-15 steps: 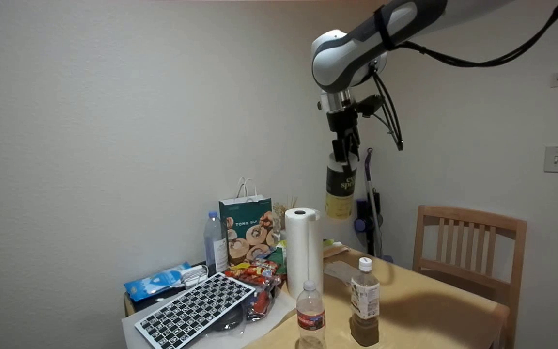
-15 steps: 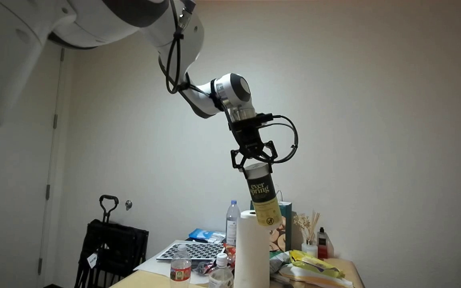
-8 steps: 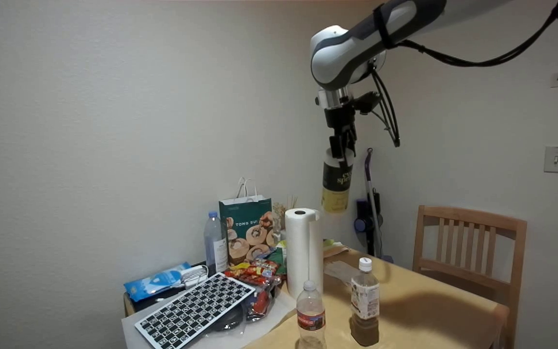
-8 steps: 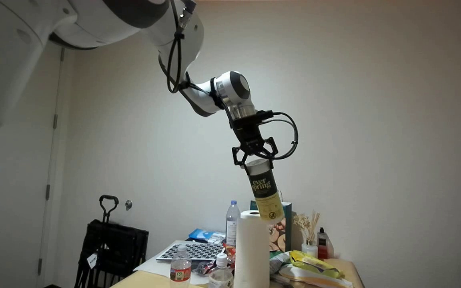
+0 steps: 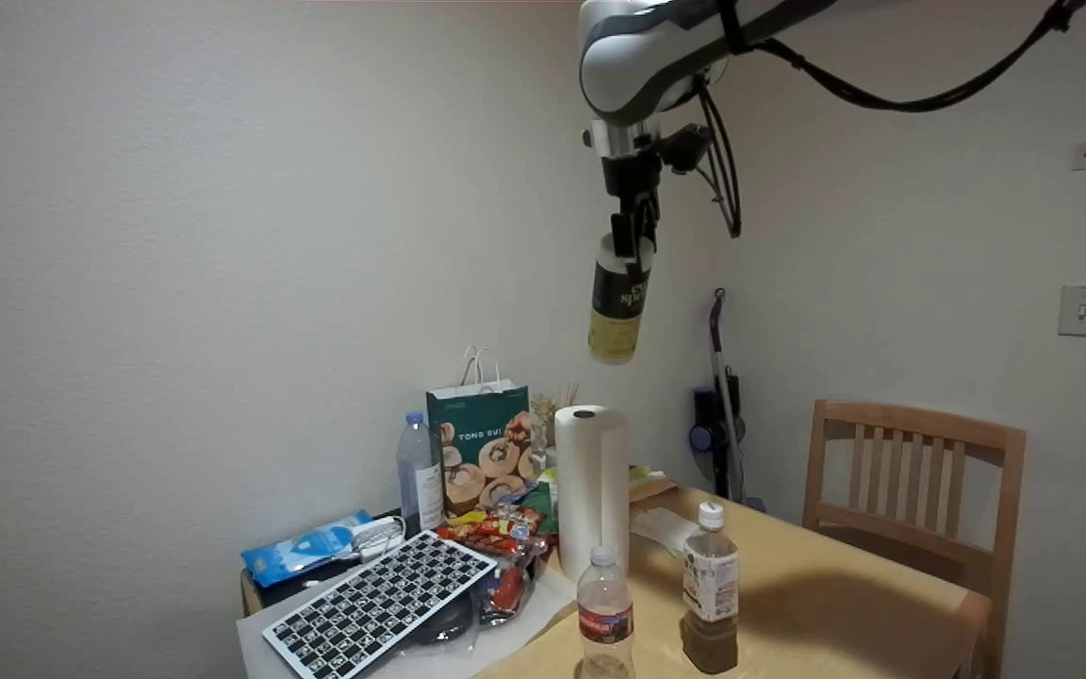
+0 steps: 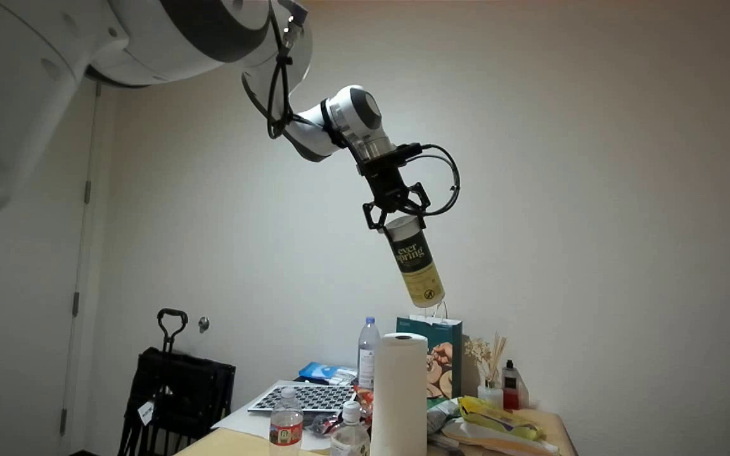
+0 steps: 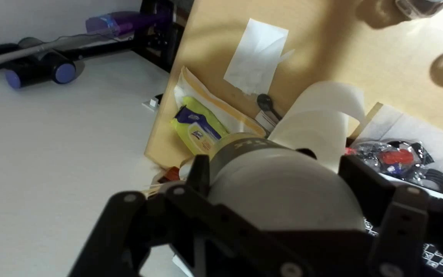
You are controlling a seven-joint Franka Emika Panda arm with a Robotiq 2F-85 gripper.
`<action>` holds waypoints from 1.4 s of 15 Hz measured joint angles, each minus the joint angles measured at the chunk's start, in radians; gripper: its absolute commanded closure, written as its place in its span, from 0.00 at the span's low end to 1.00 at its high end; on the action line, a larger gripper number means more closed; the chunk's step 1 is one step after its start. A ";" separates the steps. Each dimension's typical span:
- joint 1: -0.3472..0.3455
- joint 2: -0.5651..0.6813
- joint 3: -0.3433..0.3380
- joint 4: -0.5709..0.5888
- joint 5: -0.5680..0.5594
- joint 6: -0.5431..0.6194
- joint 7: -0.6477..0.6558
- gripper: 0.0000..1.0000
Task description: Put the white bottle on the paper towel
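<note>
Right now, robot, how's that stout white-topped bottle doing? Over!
Black two-fingered gripper: closed on bottle. Bottle: tilted, higher than tall white paper towel roll, not on it yet. Nothing seen between them.

Your arm (image 5: pixel 617 80): smooth white, rounded, dark grey panels (image 6: pixel 216 25). Your wrist collar (image 6: pixel 375 148): silver, cylindrical. Your cables (image 5: pixel 920 107): black, looping, cinched by black straps (image 5: pixel 730 26). Your gripper (image 7: pixel 279 179): matte black, jointed, blocky fingers (image 7: pixel 198 173), pale round screw heads (image 7: pixel 290 269).

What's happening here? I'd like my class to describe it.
A robot's gripper holds the white bottle by its white top end, tilted in midair. In both exterior views it shows above the paper towel, an upright roll on the table, with a gap between. The bottle has not yet been placed there.
</note>
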 measured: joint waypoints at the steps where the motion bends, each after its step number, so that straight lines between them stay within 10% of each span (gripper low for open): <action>1: 0.001 0.016 0.010 0.024 0.020 -0.001 -0.015 0.40; 21: 0.003 0.342 0.061 0.448 0.135 -0.335 -0.077 0.40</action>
